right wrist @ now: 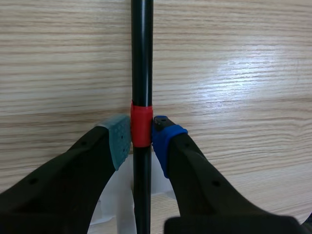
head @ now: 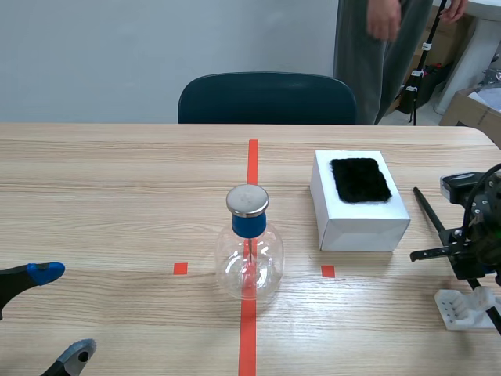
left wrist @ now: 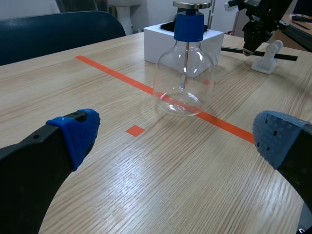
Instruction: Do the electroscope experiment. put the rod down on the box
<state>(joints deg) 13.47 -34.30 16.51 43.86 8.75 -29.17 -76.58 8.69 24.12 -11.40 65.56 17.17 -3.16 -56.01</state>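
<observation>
Black and thin, the rod (right wrist: pixel 142 68) is pinched in my right gripper (right wrist: pixel 141 141), whose two pads press its red tape band (right wrist: pixel 141 127) from either side. It runs low over the wooden table (head: pixel 117 180), just to the right of the white box (head: pixel 364 223) and apart from it. I cannot tell whether its far tip touches the wood. A small white stand (head: pixel 462 307) sits under the rod's near end, further from the box. A black furry pad (head: pixel 360 179) covers part of the box's top. Left of the box, on the orange-red line, stands the glass electroscope flask (head: pixel 249 258) with a metal cap (head: pixel 247 200). Far left of the box, my left gripper (head: pixel 61 313) has its fingers spread wide around nothing. Beyond the box I see a dark chair (head: pixel 266 98) and a person (head: pixel 376 47) standing.
</observation>
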